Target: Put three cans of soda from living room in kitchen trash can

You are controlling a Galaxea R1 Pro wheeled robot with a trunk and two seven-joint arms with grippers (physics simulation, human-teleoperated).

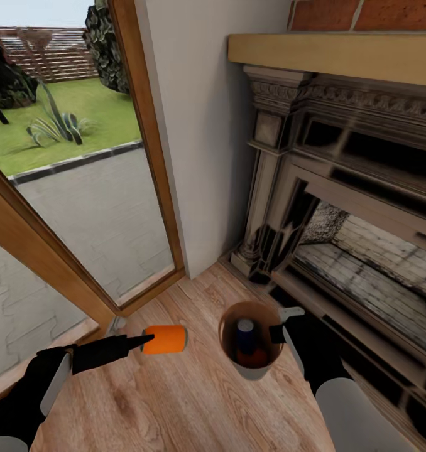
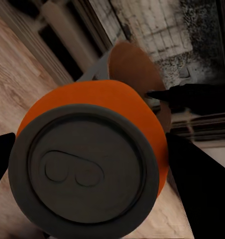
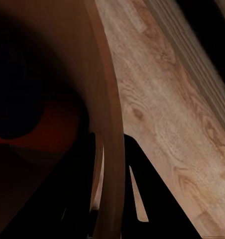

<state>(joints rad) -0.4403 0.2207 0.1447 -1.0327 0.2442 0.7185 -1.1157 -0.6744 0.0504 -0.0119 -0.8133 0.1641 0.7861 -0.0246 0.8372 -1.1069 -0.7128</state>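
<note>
My left gripper [image 1: 150, 341] is shut on an orange can of soda [image 1: 168, 339], held lying sideways above the wood floor. In the left wrist view the can's [image 2: 100, 124] grey top faces the camera between my black fingers [image 2: 197, 189]. Just right of it is the brown trash can [image 1: 225, 333], with my right gripper [image 1: 281, 326] shut on its rim. Inside the bin stand a dark blue can [image 1: 244, 330] and another orange can [image 1: 255, 358]. The right wrist view shows the bin wall [image 3: 110, 114] pinched between the fingers [image 3: 147, 194], with the orange can [image 3: 53, 132] dim inside.
A carved dark fireplace surround [image 1: 282, 188] with a brick hearth [image 1: 370, 282] stands close on the right. A glass door with a wood frame [image 1: 150, 125] is on the left, with a white wall [image 1: 200, 125] between them. Light wood floor [image 1: 194, 402] lies below both arms.
</note>
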